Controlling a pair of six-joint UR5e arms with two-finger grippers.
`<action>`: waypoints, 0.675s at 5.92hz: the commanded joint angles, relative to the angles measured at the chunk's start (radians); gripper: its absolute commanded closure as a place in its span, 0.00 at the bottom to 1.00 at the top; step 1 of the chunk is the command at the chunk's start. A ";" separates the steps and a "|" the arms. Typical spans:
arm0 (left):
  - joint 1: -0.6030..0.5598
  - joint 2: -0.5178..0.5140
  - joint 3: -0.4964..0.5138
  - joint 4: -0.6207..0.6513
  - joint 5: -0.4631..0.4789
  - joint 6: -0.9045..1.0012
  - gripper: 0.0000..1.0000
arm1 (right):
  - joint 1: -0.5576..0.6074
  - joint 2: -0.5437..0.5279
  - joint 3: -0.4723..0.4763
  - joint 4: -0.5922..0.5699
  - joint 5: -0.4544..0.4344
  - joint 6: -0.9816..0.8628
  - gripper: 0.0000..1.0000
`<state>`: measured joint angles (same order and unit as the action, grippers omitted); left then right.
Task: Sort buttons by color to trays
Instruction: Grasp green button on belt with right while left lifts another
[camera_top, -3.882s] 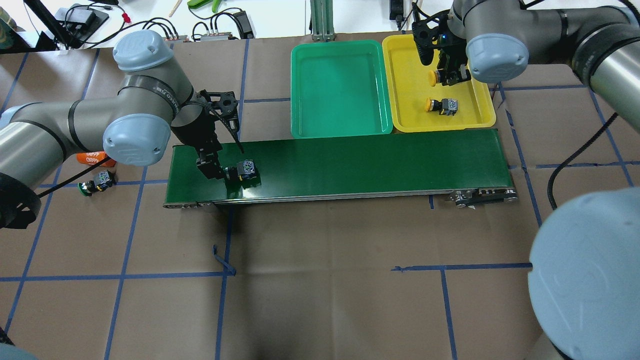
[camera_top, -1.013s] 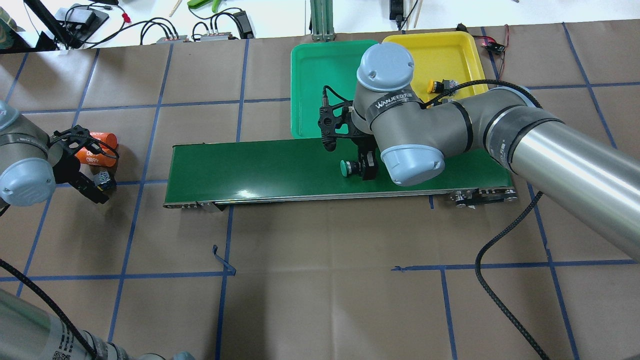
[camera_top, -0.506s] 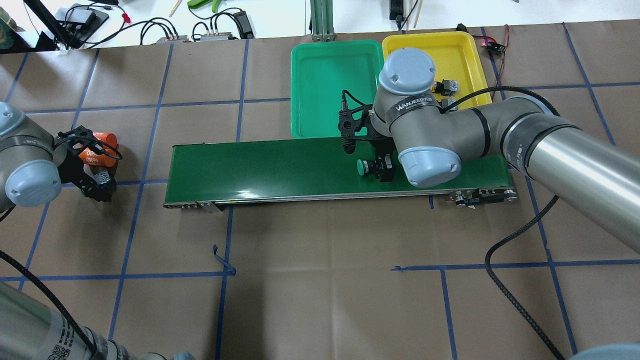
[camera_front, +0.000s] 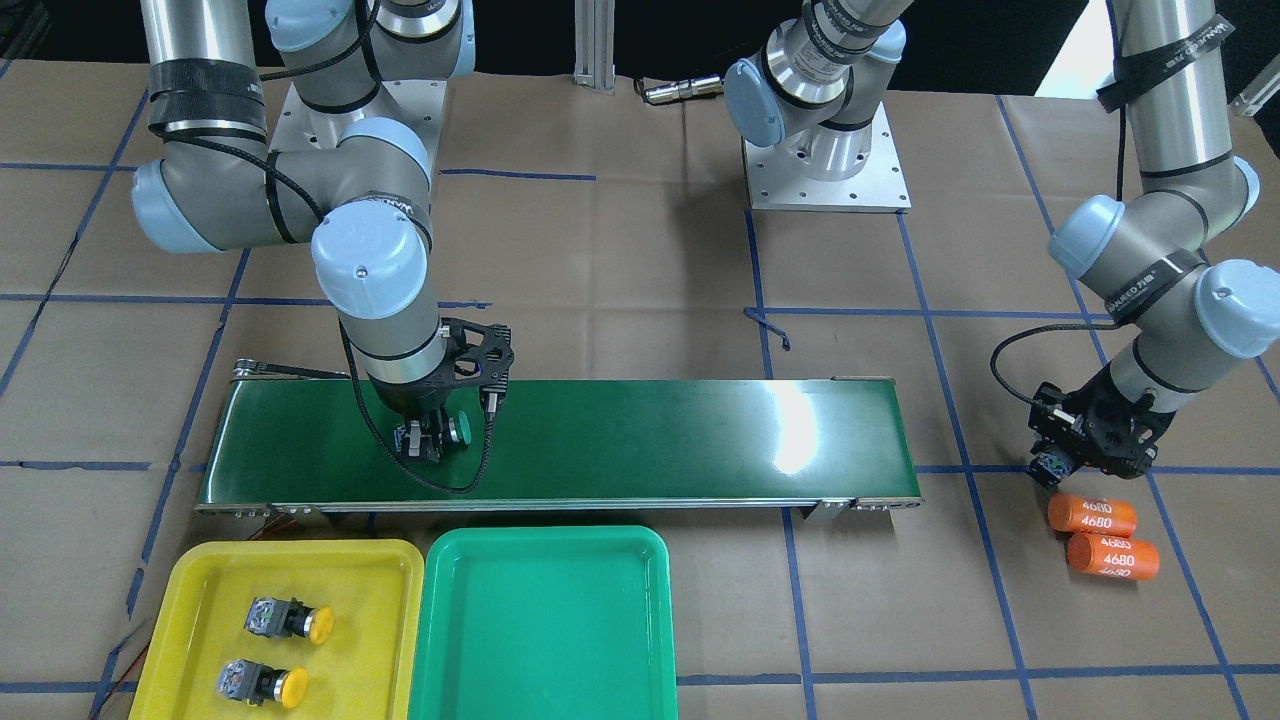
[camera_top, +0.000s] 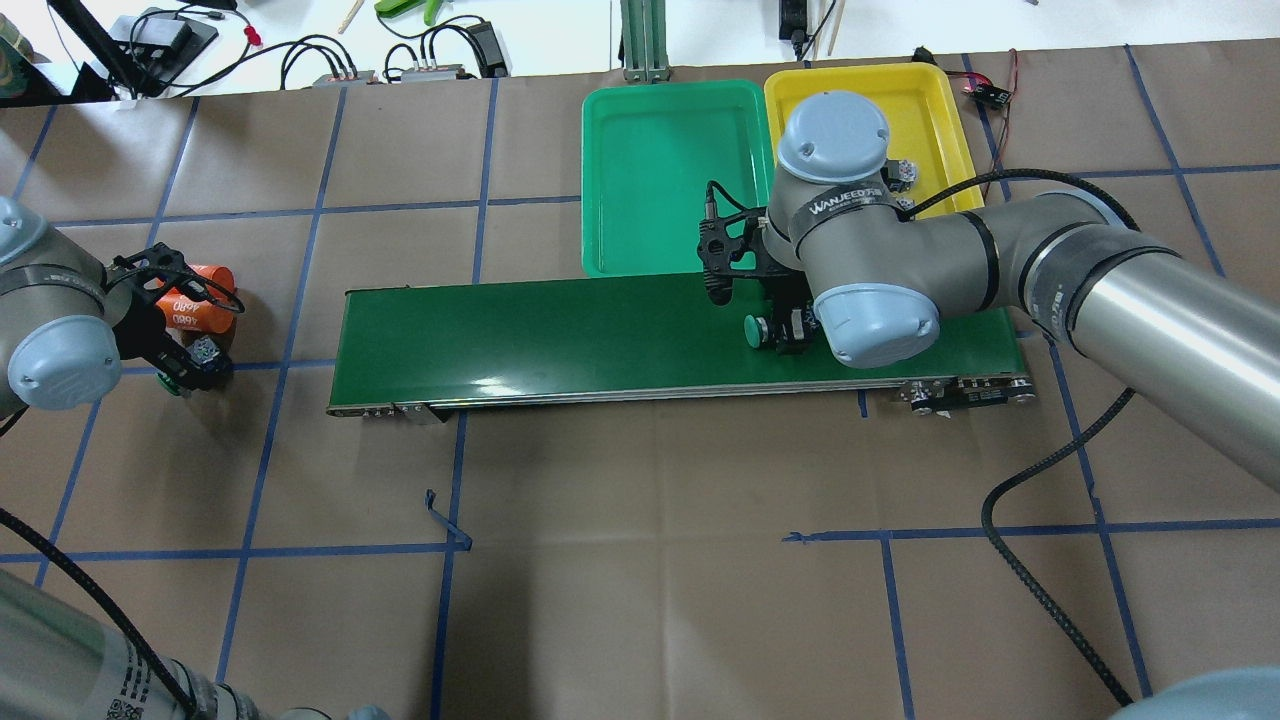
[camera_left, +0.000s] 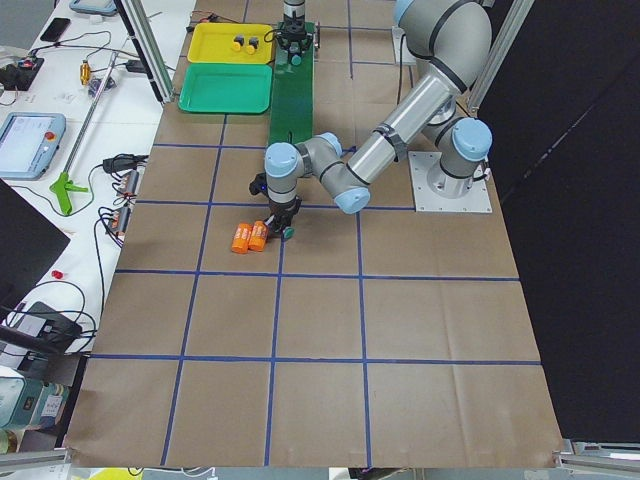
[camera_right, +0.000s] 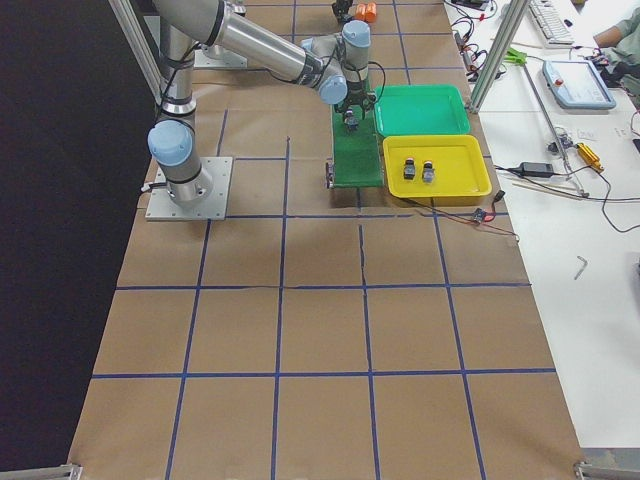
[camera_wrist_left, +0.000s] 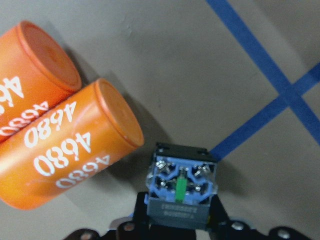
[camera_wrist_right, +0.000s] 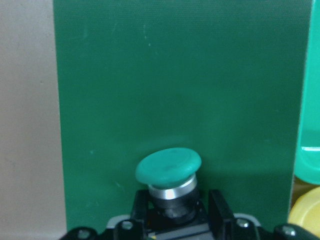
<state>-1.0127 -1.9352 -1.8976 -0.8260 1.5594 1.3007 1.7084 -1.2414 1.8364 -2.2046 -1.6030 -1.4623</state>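
My right fingers (camera_wrist_right: 218, 207) grip the black body of a green-capped round push-button (camera_wrist_right: 169, 167) above the long dark-green conveyor belt (camera_top: 560, 330), cap free, bound for the shallow green plastic tray (camera_top: 650, 170) alongside. My left fingers (camera_wrist_left: 217, 215) clasp a second button (camera_wrist_left: 181, 187) beyond the belt's far end.

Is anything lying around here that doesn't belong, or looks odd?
Only the two orange cylinders marked 4680, lying on the table beside the left gripper. They are not buttons, and neither the yellow tray nor the green tray suits them.
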 joint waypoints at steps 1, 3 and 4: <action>-0.129 0.129 0.018 -0.190 -0.027 0.028 1.00 | -0.048 -0.050 -0.038 0.012 -0.005 -0.047 0.91; -0.362 0.176 0.022 -0.245 -0.027 0.148 1.00 | -0.047 -0.006 -0.222 0.080 0.008 -0.061 0.90; -0.436 0.157 0.006 -0.243 -0.010 0.161 1.00 | -0.039 0.079 -0.309 0.075 0.012 -0.052 0.90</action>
<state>-1.3636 -1.7713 -1.8817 -1.0637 1.5374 1.4332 1.6639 -1.2297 1.6136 -2.1306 -1.5966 -1.5198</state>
